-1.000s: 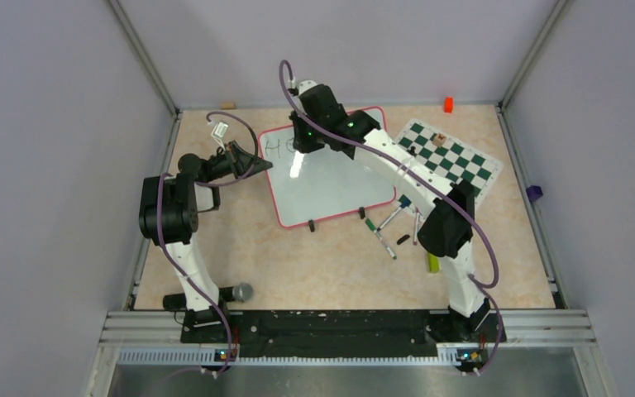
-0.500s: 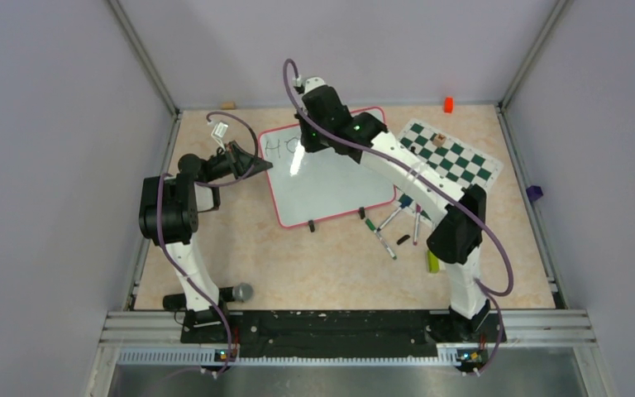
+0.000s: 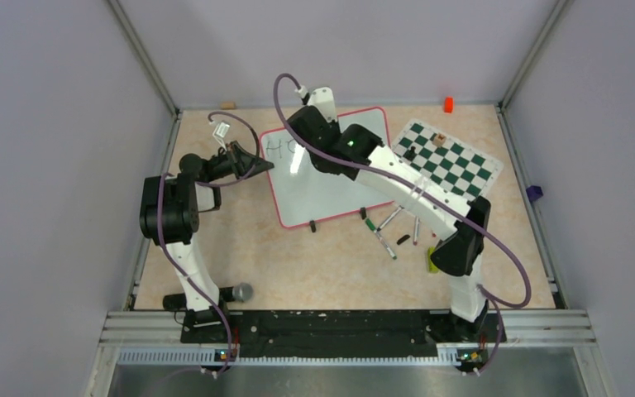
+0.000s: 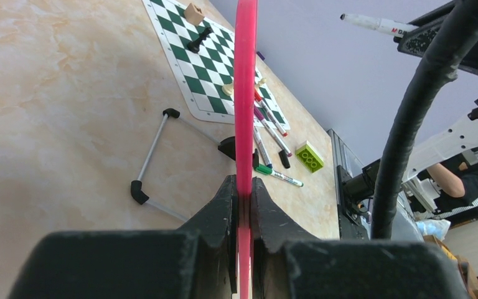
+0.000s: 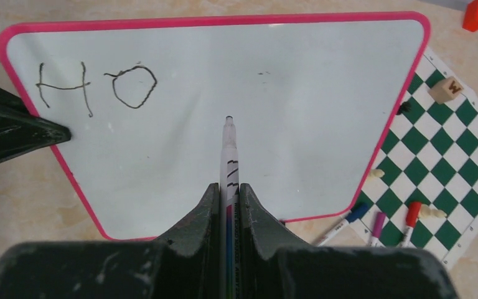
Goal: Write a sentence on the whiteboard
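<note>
The whiteboard (image 3: 331, 194), white with a pink rim, lies tilted at the back middle of the table. It bears the dark letters "HO" (image 5: 96, 87) at its top left, which also show in the top view (image 3: 279, 147). My left gripper (image 4: 244, 187) is shut on the whiteboard's left rim (image 4: 245, 93) and shows in the top view (image 3: 258, 164). My right gripper (image 5: 228, 190) is shut on a white marker (image 5: 228, 149). It hovers over the board's upper middle (image 3: 306, 136), right of the "O". The marker tip stands off the board surface (image 5: 299, 93).
A green-and-white chess mat (image 3: 446, 157) with a few pieces lies right of the board. Several loose markers (image 3: 389, 236) and a green brick (image 3: 432, 263) lie in front of it. A red block (image 3: 447, 104) sits at the back right, a microphone (image 3: 236, 292) by the left base.
The "O" after the "H" has been closed. My right gripper has since turned and drawn back to the right with the marker. The left gripper has not moved.
</note>
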Available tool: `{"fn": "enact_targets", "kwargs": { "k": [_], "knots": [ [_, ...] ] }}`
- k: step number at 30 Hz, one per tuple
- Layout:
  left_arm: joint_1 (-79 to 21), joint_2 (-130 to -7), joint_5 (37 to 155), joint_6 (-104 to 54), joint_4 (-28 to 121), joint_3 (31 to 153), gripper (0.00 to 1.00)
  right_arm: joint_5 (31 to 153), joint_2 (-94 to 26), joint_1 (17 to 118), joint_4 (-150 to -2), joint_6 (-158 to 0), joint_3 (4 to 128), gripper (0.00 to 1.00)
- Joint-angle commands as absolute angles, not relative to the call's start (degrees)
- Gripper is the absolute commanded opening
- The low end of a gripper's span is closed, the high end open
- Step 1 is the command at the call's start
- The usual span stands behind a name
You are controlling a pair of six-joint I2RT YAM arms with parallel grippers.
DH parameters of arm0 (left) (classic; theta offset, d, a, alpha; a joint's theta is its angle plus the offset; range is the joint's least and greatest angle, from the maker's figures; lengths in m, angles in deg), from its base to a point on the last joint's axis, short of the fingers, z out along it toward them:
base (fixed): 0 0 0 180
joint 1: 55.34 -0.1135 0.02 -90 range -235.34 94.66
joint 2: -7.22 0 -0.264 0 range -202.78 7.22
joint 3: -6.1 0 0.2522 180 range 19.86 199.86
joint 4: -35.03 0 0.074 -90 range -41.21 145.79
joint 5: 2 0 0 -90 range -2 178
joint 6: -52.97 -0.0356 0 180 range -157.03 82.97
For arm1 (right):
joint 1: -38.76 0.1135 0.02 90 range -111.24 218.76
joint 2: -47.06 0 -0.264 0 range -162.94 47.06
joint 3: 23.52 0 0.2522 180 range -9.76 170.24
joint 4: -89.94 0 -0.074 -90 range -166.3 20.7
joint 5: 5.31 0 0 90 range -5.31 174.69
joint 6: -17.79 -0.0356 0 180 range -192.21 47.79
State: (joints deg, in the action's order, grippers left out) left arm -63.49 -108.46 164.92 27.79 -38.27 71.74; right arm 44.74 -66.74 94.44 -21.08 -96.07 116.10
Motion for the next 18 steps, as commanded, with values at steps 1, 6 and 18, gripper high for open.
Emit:
{"fn": "enact_targets", "kwargs": {
  "k": [1,6,18],
  "knots": [
    [-61.93,-107.55,168.32,27.71,-44.02,72.39,0.00,40.26,-59.35,92.95,-18.82,-98.37,114.40,0.00],
    [-61.99,-107.56,168.35,27.71,-44.00,71.98,0.00,59.02,-58.79,86.27,-18.37,-97.75,116.65,0.00],
    [-62.07,-106.77,166.41,26.42,-44.02,70.12,0.00,61.51,-56.20,84.83,-25.94,-88.30,112.70,0.00]
  ]
}}
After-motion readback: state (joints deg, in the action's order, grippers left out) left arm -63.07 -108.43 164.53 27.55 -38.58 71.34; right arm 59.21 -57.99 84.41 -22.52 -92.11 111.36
